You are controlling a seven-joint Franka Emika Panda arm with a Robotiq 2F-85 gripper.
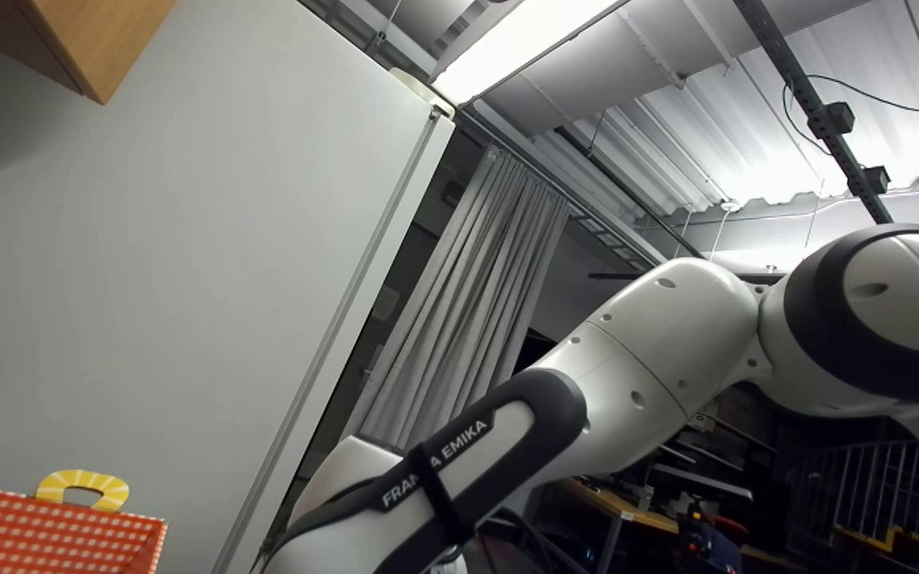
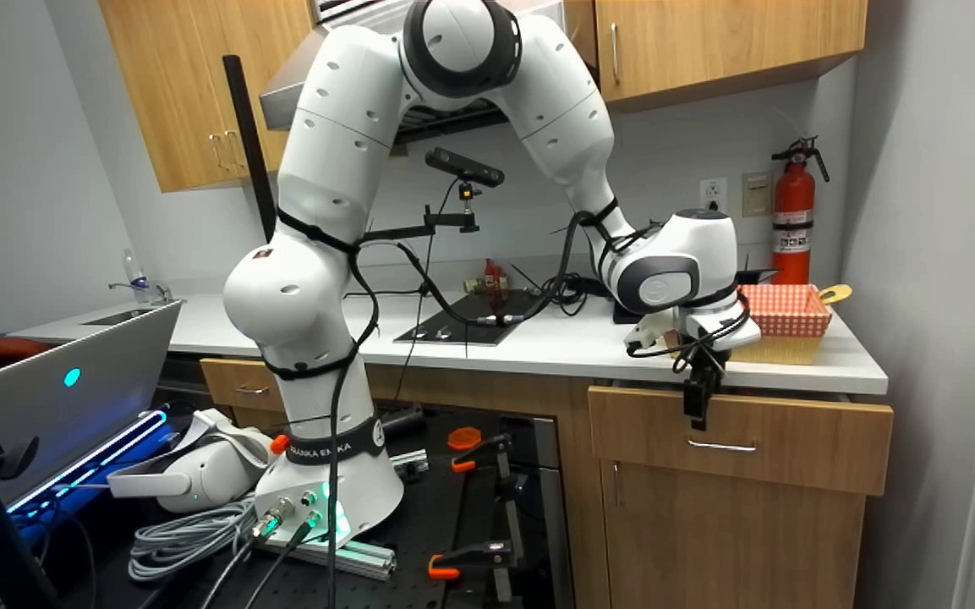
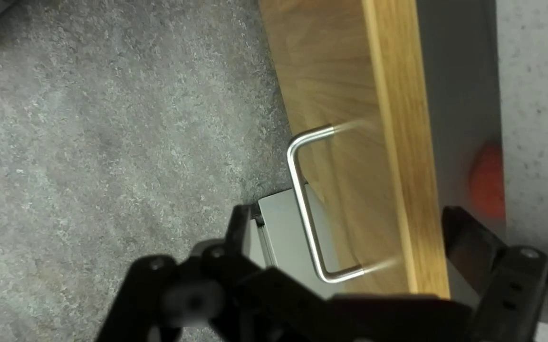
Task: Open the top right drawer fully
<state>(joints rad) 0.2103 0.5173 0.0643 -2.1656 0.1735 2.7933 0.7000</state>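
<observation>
Drawer (image 2: 766, 457): ajar | arm (image 2: 457, 51): arched, wrist (image 2: 690, 254) downturned | pincer (image 3: 346, 216): spread, astride drawer front

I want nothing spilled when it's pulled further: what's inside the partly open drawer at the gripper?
In the wrist view, part of a red-orange object shows inside the drawer, too blurred to name. The countertop hides the rest of it and anything farther back.
</observation>
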